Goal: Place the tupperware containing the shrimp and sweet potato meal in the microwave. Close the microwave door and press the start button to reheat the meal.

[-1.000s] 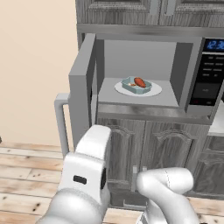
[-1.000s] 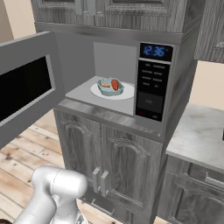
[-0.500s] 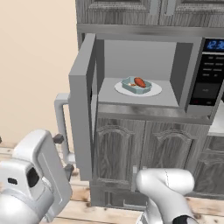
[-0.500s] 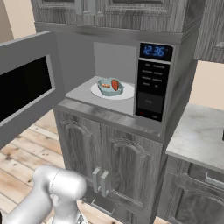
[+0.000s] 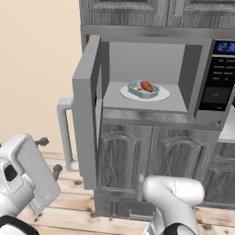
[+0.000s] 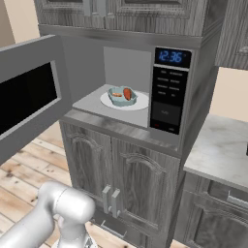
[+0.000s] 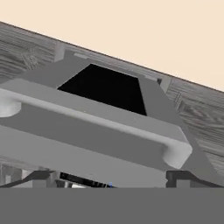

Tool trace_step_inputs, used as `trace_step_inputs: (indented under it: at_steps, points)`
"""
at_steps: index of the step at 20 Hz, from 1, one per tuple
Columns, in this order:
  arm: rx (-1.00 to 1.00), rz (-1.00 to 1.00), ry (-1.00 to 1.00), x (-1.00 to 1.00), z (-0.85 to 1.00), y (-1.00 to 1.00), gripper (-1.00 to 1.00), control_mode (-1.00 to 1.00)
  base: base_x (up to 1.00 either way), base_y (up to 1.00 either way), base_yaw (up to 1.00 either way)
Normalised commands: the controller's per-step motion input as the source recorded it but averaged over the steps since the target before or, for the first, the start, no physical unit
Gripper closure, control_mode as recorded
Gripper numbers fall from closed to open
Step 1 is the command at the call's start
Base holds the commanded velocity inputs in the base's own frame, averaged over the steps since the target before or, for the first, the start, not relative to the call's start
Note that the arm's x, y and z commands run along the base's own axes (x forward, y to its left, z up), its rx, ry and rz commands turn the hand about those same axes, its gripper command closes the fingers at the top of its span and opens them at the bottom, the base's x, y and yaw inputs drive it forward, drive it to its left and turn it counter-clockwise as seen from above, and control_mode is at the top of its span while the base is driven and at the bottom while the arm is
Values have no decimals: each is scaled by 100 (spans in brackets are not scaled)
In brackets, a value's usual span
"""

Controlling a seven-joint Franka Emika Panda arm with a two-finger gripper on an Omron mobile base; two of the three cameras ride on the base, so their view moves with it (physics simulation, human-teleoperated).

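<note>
One step looks done: the tub (image 5: 143,90) with the orange food (image 5: 147,86) sits on the white plate (image 5: 158,97) inside the microwave (image 6: 145,97). The same tub (image 6: 120,95) shows from the other side too, right in the middle of the plate. The step in hand, I think, is shutting the door (image 5: 88,105), which hangs wide open and sticks out toward the robot. Its bar handle (image 5: 64,133) is on the outer face. The hand is off to the left, well above the wood floor (image 5: 69,206). In the hand view the door (image 7: 87,144) is very close, with its handle (image 7: 100,120) running across and the dark window (image 7: 107,87) above it. The fingers (image 7: 109,180) are spread wide, as far apart as they go, one tip at each side of the bottom edge, and they hold nothing. I cannot tell if they touch the door. Next, the hand needs to push on the outer face of the door and swing it around until it is closed. After that comes the start button on the black panel (image 6: 168,99).
</note>
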Motion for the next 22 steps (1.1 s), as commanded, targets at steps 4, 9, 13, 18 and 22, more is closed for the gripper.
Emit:
trace_step_inputs:
  at_steps: [4, 9, 13, 18, 22]
  points:
    - [-6, -6, 0, 49, -28, 22, -100, -100, 0, 0, 0]
    - [-3, -6, 0, 37, -18, 18, -100, -100, 0, 0, 0]
    - [0, -6, 0, 37, -26, 13, -100, -100, 0, 0, 0]
    - [0, -8, 0, 42, -21, 18, -100, -100, 0, 0, 0]
    - [0, -9, 0, 48, -9, 28, -100, -100, 0, 0, 0]
